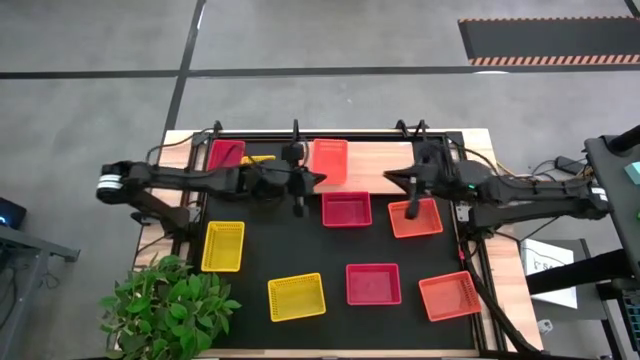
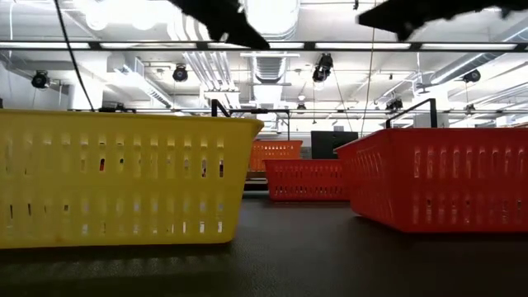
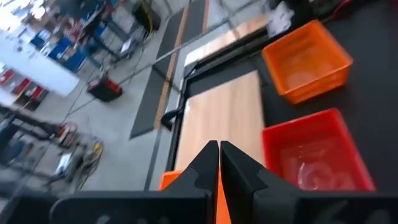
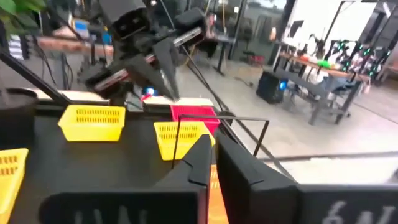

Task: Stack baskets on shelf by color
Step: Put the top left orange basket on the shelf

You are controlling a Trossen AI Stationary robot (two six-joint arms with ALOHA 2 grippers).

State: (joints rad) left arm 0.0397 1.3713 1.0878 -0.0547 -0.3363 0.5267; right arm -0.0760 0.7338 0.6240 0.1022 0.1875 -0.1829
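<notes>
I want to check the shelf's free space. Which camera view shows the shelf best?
The high view: nearly the whole shelf from above, with an orange basket on it. The left wrist view shows only part of its board; the low and right wrist views show little beyond thin black uprights.

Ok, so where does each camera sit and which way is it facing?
High view: above the table, facing straight down; both arms show, left gripper and right gripper at the shelf.
Low view: at tabletop height, facing level past a yellow basket and a red basket into the room; arm parts overhead.
Left wrist view: on the left arm, facing along the shelf; its gripper holds nothing.
Right wrist view: on the right arm, facing the left arm; its gripper holds nothing.
Shared: high and left wrist views both show the shelf.
</notes>
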